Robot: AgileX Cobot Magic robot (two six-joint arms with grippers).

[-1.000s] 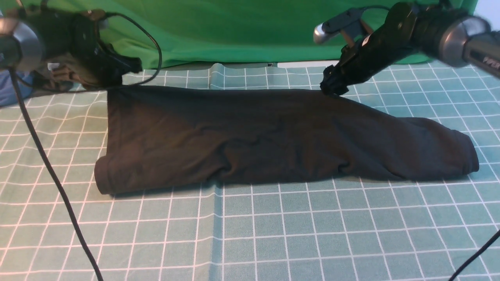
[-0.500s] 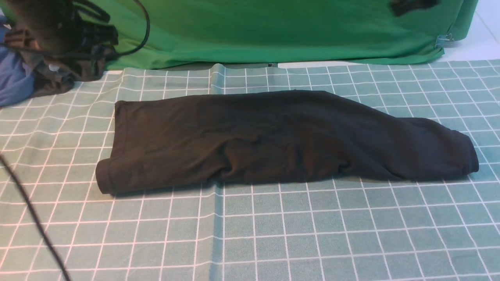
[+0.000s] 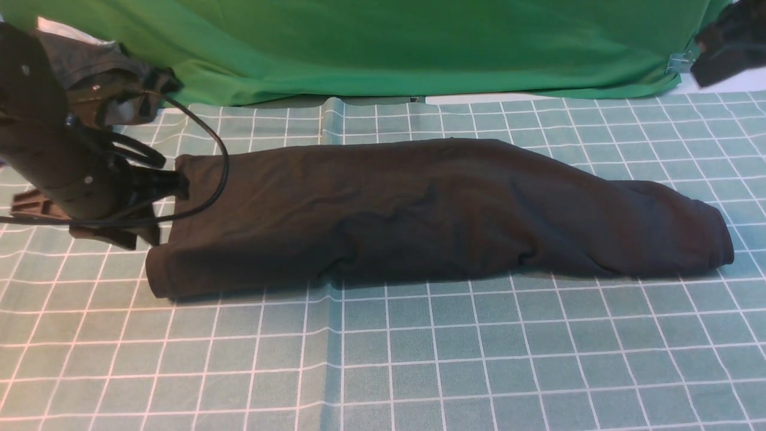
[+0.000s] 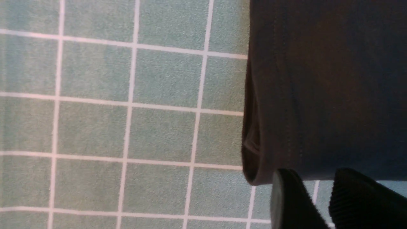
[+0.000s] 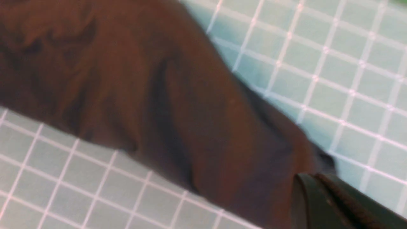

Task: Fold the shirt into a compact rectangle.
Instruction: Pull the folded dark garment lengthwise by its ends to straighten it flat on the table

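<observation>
Across the checked cloth (image 3: 419,359) the shirt (image 3: 419,209) is laid out as one long dark band, folded lengthwise, hem at its left end, narrower at its right end, pretty rumpled around the middle. Behind the shirt a green cloth (image 3: 419,48) is hung. At the shirt's left end, by a hem corner, the left gripper (image 4: 314,181) is moving; its jaws are seen apart with only checked cloth between them, so nothing is gripped. Up high past the shirt's right end the right gripper (image 5: 310,179) is seen, kinda blurry, jaws pressed together, nothing pinched.
</observation>
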